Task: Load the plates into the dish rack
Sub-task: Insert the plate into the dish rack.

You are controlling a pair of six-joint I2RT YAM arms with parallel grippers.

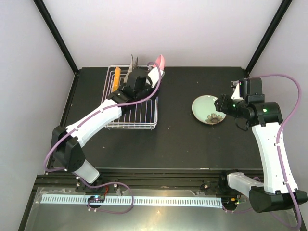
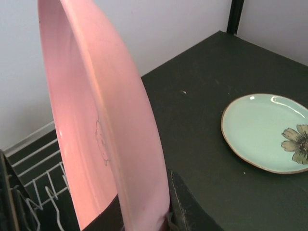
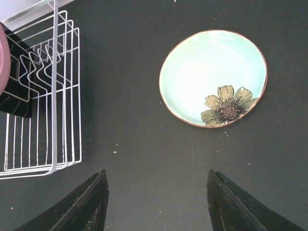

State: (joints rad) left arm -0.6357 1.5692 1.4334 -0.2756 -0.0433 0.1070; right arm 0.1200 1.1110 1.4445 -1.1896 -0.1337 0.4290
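My left gripper [image 1: 146,79] is shut on the round pink plate [image 1: 160,62] and holds it on edge over the far right part of the white wire dish rack [image 1: 144,115]. In the left wrist view the pink plate [image 2: 96,120] stands upright between the fingers [image 2: 188,208]. A small orange plate [image 1: 115,79] stands on edge in the rack's far left, and a pale plate edge [image 1: 134,62] shows behind it. The pale green flower plate [image 1: 208,109] lies flat on the table at the right. My right gripper [image 3: 156,202] is open and empty, hovering just right of the green plate [image 3: 214,77].
The black table [image 1: 183,144] ends at the white walls behind and at black frame posts [image 1: 55,33] in the far corners. The rack's tines [image 3: 38,72] show at the left of the right wrist view. The green plate [image 2: 267,132] lies right of the held plate.
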